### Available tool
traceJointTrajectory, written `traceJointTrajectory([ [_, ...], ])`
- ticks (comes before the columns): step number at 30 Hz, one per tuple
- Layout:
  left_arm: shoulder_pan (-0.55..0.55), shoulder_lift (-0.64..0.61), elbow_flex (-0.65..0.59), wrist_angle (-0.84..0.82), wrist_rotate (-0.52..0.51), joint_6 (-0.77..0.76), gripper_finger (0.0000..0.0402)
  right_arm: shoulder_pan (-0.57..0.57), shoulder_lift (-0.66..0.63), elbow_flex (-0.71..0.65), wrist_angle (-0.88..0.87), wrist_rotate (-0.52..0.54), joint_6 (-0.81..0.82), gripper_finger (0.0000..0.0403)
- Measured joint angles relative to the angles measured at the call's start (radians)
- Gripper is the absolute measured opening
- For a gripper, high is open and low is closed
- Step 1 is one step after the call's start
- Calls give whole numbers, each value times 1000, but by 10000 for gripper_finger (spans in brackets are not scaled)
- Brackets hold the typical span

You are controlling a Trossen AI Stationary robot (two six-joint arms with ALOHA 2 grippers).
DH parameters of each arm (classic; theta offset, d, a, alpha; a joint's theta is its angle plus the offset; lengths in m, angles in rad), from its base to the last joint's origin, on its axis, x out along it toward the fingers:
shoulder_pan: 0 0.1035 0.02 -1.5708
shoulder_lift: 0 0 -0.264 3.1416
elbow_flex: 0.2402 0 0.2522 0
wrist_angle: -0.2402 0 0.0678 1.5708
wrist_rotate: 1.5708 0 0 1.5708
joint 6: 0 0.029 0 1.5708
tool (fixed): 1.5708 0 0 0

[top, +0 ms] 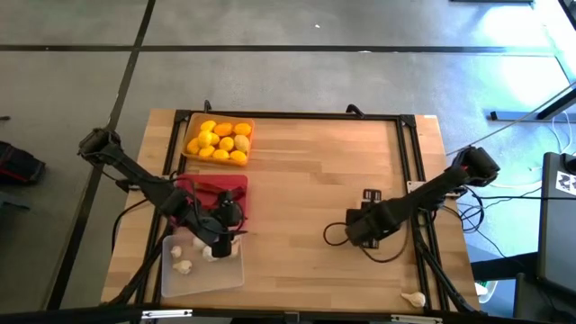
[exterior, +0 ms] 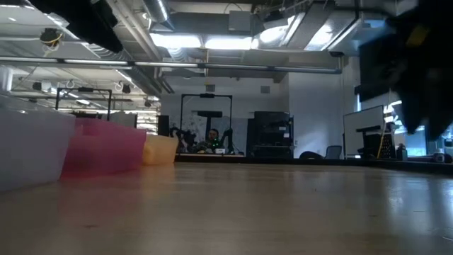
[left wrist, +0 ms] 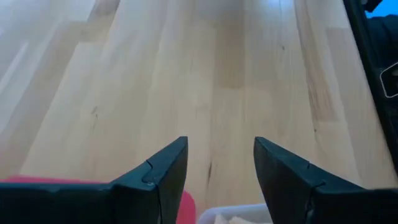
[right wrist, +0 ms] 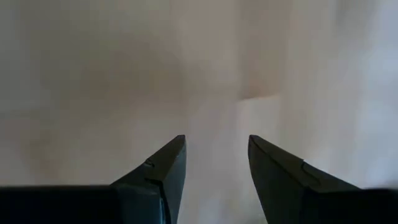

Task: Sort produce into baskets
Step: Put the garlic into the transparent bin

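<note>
The left gripper (top: pixel 225 236), fingers parted and empty, covers part of the clear plastic basket (top: pixel 171 281) holding white garlic bulbs (top: pixel 183 266). The right gripper (right wrist: pixel 216 163), likewise parted and empty, hangs over bare table. Only the high view shows one stray garlic bulb (top: pixel 414 299).

I see a big bare stretch of wooden table (top: pixel 306 180) in the middle — a gripper could pass there with nothing in the way. Along the left side three baskets sit in a row: the orange basket (top: pixel 219 140) full of yellow fruit, the red basket (top: pixel 216 192), then the clear basket (top: pixel 200 268). They sit close together, so I see little room between them. My left gripper (top: pixel 232 236) hangs over the spot where the red and clear baskets meet. My right gripper (top: pixel 349 230) sits low over bare wood on the right, fingers apart. One garlic bulb (top: pixel 413 298) lies alone near the right front corner — open wood all round it.
</note>
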Motion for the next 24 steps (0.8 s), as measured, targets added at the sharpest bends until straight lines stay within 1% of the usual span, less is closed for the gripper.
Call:
traceJointTrajectory([
  [4, 17, 0, 0, 11, 1, 24, 180, 49, -70, 0, -7, -141, 106, 167],
  [9, 25, 0, 0, 5, 1, 47, 180, 138, -141, 0, -12, -290, 310, 167],
  [16, 38, 0, 0, 9, 1, 74, 180, 254, -161, 0, 23, -552, 715, 167],
  [19, 38, 0, 0, 8, 1, 86, 180, 303, -149, 0, 45, -600, 892, 168],
  [21, 38, 0, 0, 8, 1, 93, 180, 326, -137, 0, 75, -648, 978, 172],
  [24, 41, 0, 0, 9, 0, 106, 180, 359, -106, 0, 168, -679, 1072, 194],
])
